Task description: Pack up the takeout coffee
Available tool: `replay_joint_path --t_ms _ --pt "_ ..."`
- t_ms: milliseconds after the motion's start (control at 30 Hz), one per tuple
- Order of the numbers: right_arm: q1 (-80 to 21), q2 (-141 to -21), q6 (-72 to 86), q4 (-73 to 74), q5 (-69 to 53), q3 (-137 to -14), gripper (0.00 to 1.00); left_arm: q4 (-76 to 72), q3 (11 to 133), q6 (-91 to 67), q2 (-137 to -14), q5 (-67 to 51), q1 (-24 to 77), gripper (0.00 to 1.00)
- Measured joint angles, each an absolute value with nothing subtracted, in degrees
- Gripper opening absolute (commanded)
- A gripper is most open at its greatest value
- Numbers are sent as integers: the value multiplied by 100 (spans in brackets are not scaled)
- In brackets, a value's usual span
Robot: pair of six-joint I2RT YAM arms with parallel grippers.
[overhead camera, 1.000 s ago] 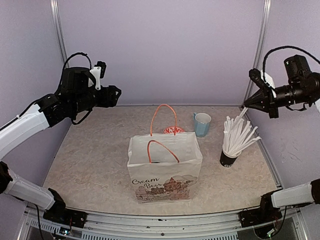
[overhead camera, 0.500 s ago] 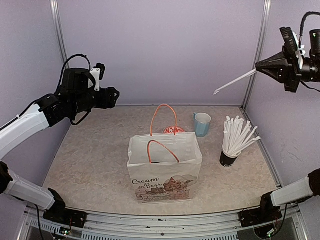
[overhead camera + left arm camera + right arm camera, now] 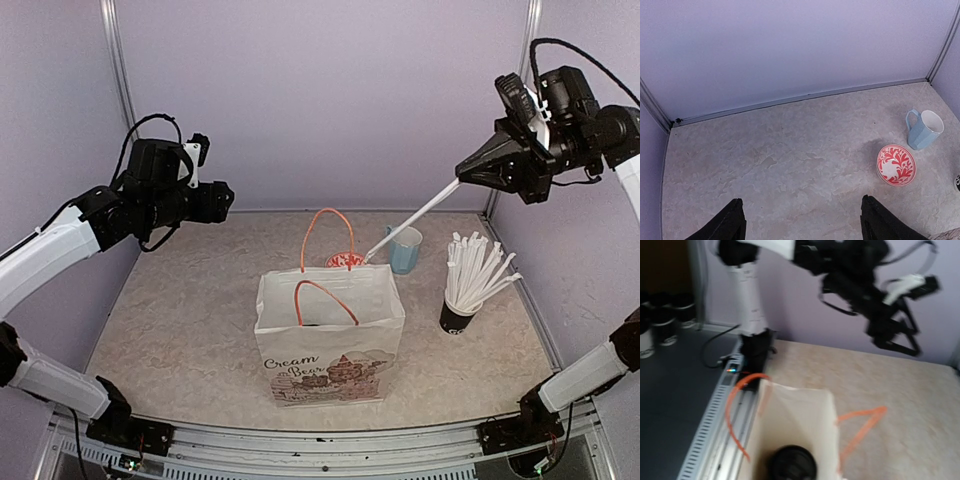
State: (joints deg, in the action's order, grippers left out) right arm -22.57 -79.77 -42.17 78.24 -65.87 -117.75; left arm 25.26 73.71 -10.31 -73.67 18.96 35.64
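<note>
Black lid (image 3: 790, 463), white straw (image 3: 412, 221), blue mug (image 3: 404, 248), red-white bowl (image 3: 896, 164)

You get soft, even light in the overhead view, with no glare, faint soft-edged shadows at the foot of the paper bag (image 3: 330, 335), and everything sharp. Your left wrist view is bright and crisp; a faint grey shadow lies beside the red bowl (image 3: 896, 165), and the wall seams bow slightly toward the frame edges. Your right wrist view is smeared throughout: the left arm (image 3: 855, 270), the bag's orange handles (image 3: 860, 425) and the cup lid (image 3: 792, 465) all blur, and the frame's left side is dim.
</note>
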Motion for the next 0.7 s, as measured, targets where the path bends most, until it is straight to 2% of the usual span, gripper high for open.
replay_joint_path --t_ms 400,700 --pt "-3719 -8477 -4276 7817 -6340 -11854 0 2893 7483 -1122 -7391 2058 3548 77" --pt "-4453 -9511 -4534 7800 -6313 -12422 0 2895 7448 -1164 -7395 2084 3542 78"
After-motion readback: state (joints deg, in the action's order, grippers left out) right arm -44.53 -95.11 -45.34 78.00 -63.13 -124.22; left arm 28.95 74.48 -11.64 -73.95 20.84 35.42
